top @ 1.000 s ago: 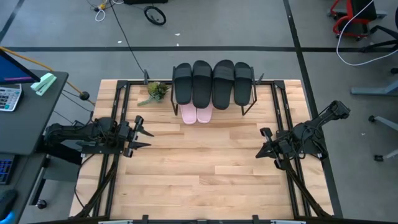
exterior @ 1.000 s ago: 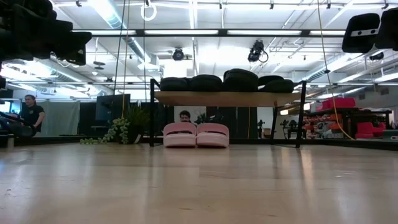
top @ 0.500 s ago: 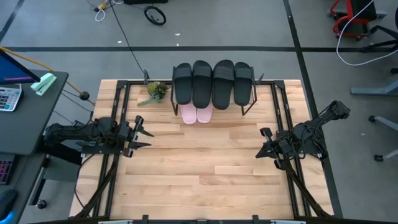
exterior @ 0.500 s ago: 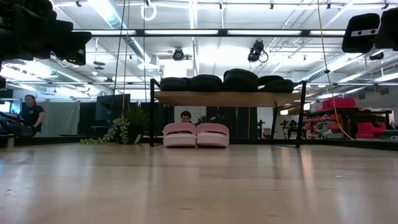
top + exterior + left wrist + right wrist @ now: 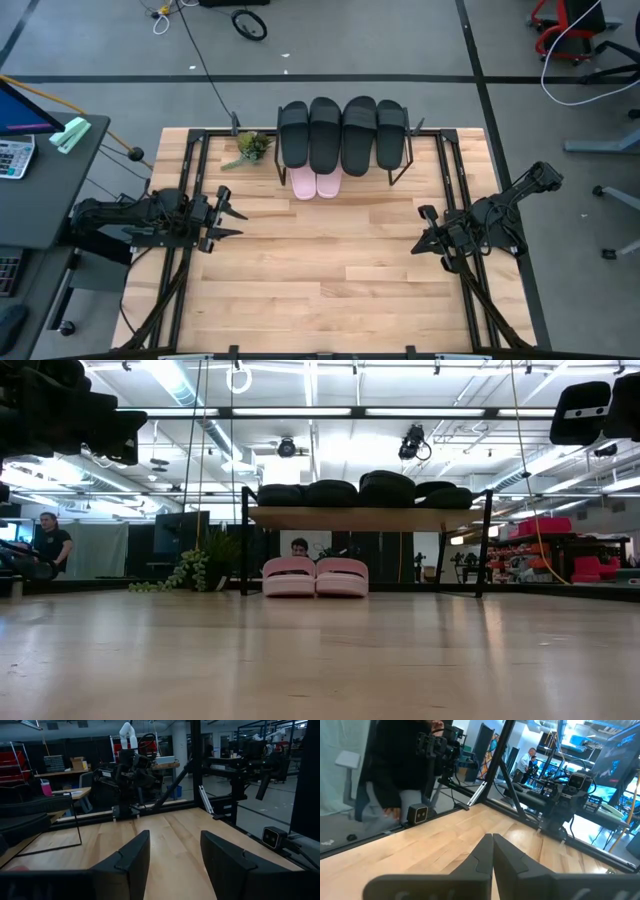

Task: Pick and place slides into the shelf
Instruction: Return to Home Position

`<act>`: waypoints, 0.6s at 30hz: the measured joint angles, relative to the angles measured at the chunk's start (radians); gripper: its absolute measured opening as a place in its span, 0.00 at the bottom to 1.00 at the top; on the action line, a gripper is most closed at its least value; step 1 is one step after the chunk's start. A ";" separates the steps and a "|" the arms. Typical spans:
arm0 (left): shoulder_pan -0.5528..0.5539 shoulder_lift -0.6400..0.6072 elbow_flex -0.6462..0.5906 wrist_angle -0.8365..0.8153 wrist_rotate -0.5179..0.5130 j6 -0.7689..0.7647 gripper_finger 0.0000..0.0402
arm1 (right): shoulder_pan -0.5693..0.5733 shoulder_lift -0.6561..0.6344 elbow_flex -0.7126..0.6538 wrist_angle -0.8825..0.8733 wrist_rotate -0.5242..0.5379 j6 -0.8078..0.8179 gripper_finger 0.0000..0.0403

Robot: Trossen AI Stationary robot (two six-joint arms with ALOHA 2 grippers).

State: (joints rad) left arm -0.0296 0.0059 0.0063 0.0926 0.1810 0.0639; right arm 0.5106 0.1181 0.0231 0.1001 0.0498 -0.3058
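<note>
While four black slides (image 5: pixel 343 135) lie atop the shelf (image 5: pixel 360 518) and two pink slides (image 5: pixel 315 183) sit side by side beneath it, both arms wait at opposite worktop (image 5: pixel 330 270) edges. Fingers: left end effector (image 5: pixel 232 216) spread, right end effector (image 5: pixel 420 232) pressed together.

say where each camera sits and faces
high: overhead, straight down on the table; left arm, right arm at its sides.
low: table-top height, level toward the shelf; arm parts in top corners.
left wrist: faces the right arm; open left hand in front.
right wrist: faces the left arm; shut right hand in front.
shared: high and low both show pink slides under the shelf.
</note>
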 joint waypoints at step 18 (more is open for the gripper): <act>0.000 0.000 0.000 0.000 0.000 0.000 0.45 | 0.000 0.000 0.000 0.000 0.000 0.000 0.03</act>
State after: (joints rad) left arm -0.0296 0.0063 0.0063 0.0929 0.1810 0.0643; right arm 0.5106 0.1180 0.0231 0.1001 0.0499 -0.3058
